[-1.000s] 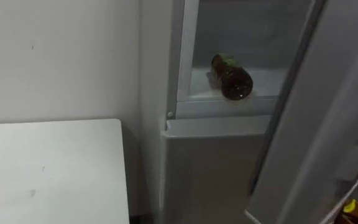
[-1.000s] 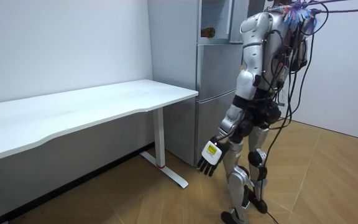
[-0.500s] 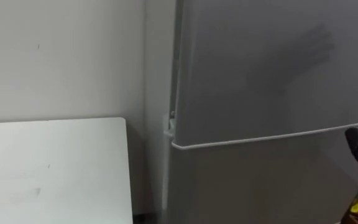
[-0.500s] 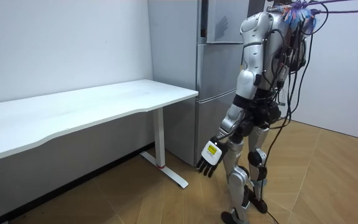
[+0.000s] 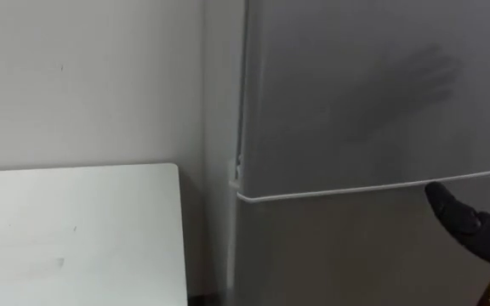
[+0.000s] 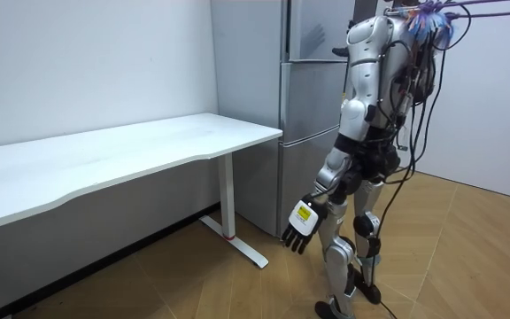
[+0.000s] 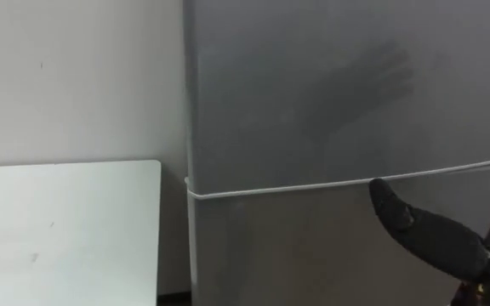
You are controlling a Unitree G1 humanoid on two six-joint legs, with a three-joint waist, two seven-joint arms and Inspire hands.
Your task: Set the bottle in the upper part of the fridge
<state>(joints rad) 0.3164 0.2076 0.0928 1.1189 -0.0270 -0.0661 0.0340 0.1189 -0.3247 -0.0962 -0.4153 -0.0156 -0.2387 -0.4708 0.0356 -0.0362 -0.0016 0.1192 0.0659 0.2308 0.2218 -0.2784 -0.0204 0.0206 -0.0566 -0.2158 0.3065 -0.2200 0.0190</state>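
The grey upper fridge door (image 5: 356,93) stands shut, its white bottom edge level with the top of the lower door (image 5: 330,255). My right hand (image 7: 432,234) is open at the lower right, close before the door, dark fingers stretched out; a faint hand-shaped shadow lies on the door above it. In the room view I stand upright at the fridge (image 6: 312,27) with the right hand (image 6: 339,53) raised to the door. My left hand (image 6: 301,221) hangs open at my side, holding nothing.
A white table (image 5: 66,229) stands against the wall to the left of the fridge, with a narrow gap between them. In the room view the long table (image 6: 131,151) runs to the view's left, over wooden floor.
A second ago the upper door stood open with a brown bottle lying on the shelf inside. The door has swung shut over it, and my right hand has come further into view.
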